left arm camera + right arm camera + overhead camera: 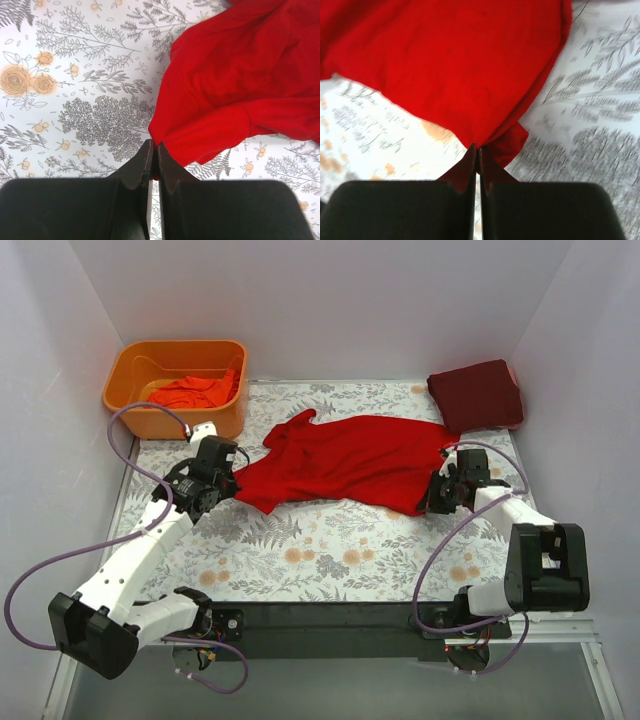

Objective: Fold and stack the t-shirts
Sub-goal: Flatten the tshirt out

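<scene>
Crosswise, the bright red t-shirt lies left-to-right, left gripper and right gripper each clamped on an end.

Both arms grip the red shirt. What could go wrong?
The left end effector and right end effector each pinch only a thin edge of the red shirt; it might slip out. The shirt lies wrinkled, so a fold may come out uneven. Its corner nears the folded maroon shirt; dragging could disturb that.
</scene>
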